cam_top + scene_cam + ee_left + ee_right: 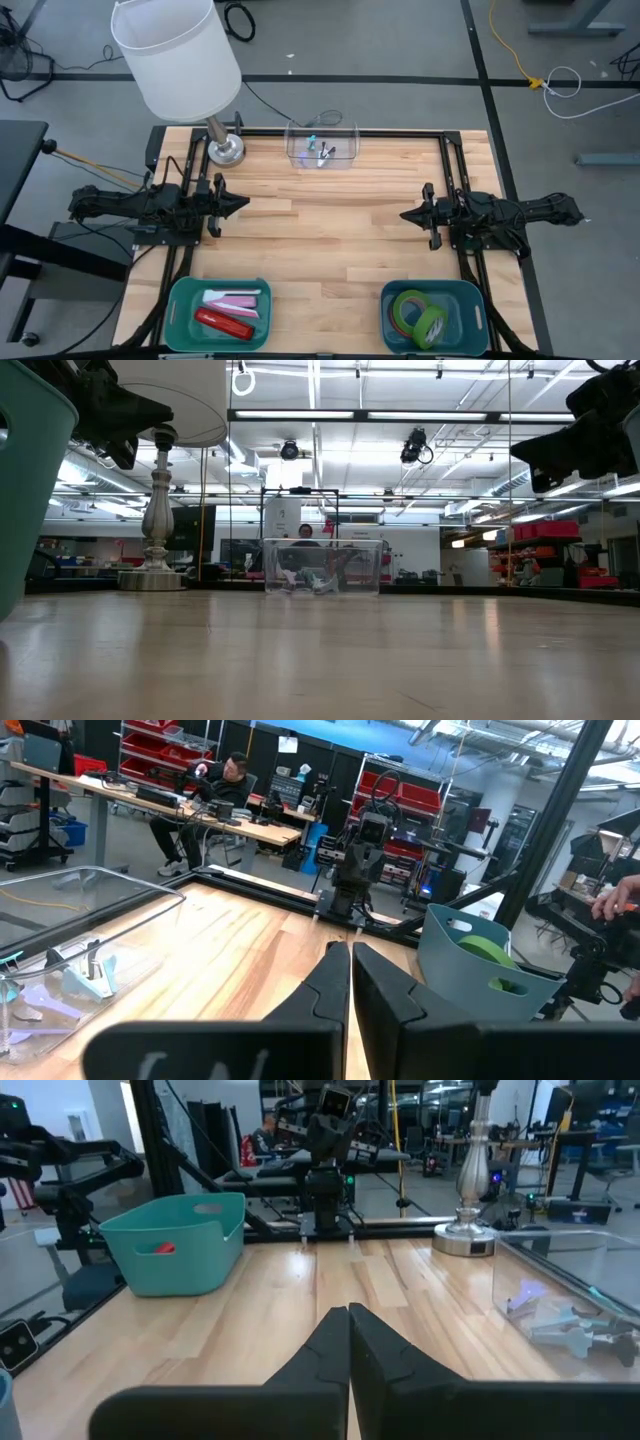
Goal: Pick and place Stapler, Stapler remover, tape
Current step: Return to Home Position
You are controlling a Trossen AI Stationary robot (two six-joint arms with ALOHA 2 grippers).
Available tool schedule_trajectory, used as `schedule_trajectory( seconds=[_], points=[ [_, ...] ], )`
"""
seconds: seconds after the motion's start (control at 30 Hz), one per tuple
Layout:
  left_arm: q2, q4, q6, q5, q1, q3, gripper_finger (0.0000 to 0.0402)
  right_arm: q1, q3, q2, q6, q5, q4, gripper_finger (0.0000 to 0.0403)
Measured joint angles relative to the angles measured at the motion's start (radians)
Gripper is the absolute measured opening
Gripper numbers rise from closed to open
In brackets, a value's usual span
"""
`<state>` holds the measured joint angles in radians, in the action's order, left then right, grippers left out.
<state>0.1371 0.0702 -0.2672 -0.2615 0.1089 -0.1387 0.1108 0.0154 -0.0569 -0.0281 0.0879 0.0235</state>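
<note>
- Across the wooden table (330,250) from the transparent bin (322,146), on the left arm's side: a teal bin (176,300) holding a red stapler (225,322) and a pink stapler (232,298), flat and side by side.
- Equally far from the transparent bin, on the right arm's side: a blue bin (470,300) holding rings of green tape (432,324), one leaning on another. Two green rings plain to see; any third not made out.
- Closer to the transparent bin, off to its left-arm side and well apart from it: left gripper (240,203), raised above the wood, fingers pressed together, nothing between them.
- Opposite it, on the bin's right-arm side and just as far off: right gripper (405,214), also above the wood, fingers together and empty.
- At the far edge, the transparent bin itself, with a light blue staple remover (88,982) and a purple staple remover (40,1005) lying on its floor.
- Just beside the transparent bin, toward the left arm: a lamp (175,50) with a white shade and a silver base.
- Beyond the transparent bin, in the room: a person (215,785) seated at a desk.
</note>
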Motion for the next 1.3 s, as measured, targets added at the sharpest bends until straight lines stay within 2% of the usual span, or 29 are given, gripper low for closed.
schedule_trajectory(
  seconds=[0.4, 1.3],
  points=[
    [0.000, 0.000, 0.000, 0.000, 0.000, 0.000, 0.0018, 0.000, 0.000, 0.058, 0.012, -0.002, 0.000, 0.0003],
    [0.000, 0.000, 0.000, 0.000, 0.000, 0.000, 0.0018, 0.000, 0.000, 0.052, 0.010, -0.022, 0.000, 0.0015]
  ],
)
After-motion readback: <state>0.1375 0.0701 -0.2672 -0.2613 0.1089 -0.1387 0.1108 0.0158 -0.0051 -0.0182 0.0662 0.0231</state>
